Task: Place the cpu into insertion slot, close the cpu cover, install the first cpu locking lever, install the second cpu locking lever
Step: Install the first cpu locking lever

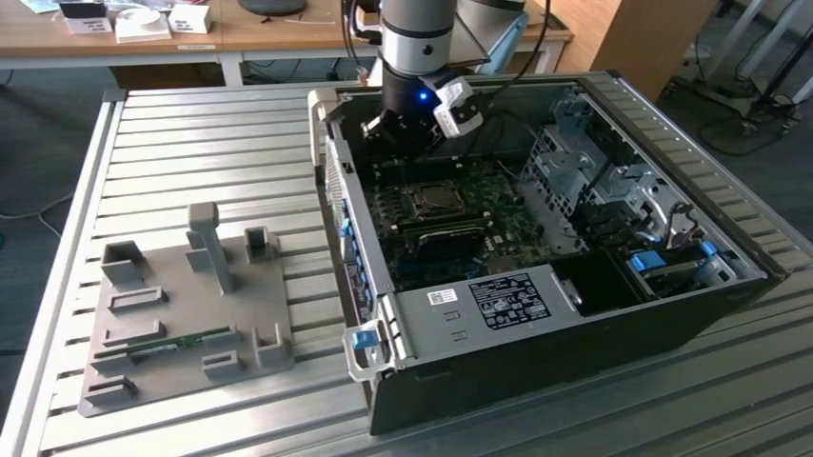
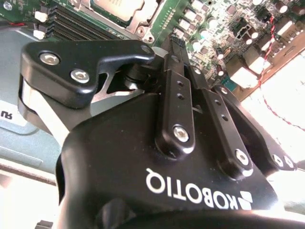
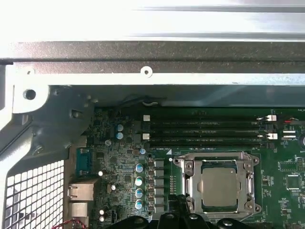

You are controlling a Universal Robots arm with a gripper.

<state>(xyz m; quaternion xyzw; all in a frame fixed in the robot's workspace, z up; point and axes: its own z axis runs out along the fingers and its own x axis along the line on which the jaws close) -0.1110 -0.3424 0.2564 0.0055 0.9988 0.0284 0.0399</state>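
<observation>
The cpu (image 3: 219, 188) lies flat in the insertion slot (image 1: 435, 200) on the dark green motherboard (image 3: 119, 157), silvery top up. The cpu cover (image 3: 217, 160) is down over it, and the chip shows through the cover's square window. My gripper (image 3: 178, 209) hangs just above the board beside one edge of the cover, shut with nothing held. In the exterior view the gripper (image 1: 396, 152) is inside the open case, just behind the slot. In the second wrist view the gripper's black fingers (image 2: 178, 81) point at the board, with the cpu (image 2: 116, 7) beyond them.
The open computer case (image 1: 534, 314) lies on a slatted metal table (image 1: 204, 143). Long black memory slots (image 3: 205, 126) run beside the socket, under the case's metal wall (image 3: 143, 71). A grey fixture plate (image 1: 190, 305) with holders sits to the exterior view's left.
</observation>
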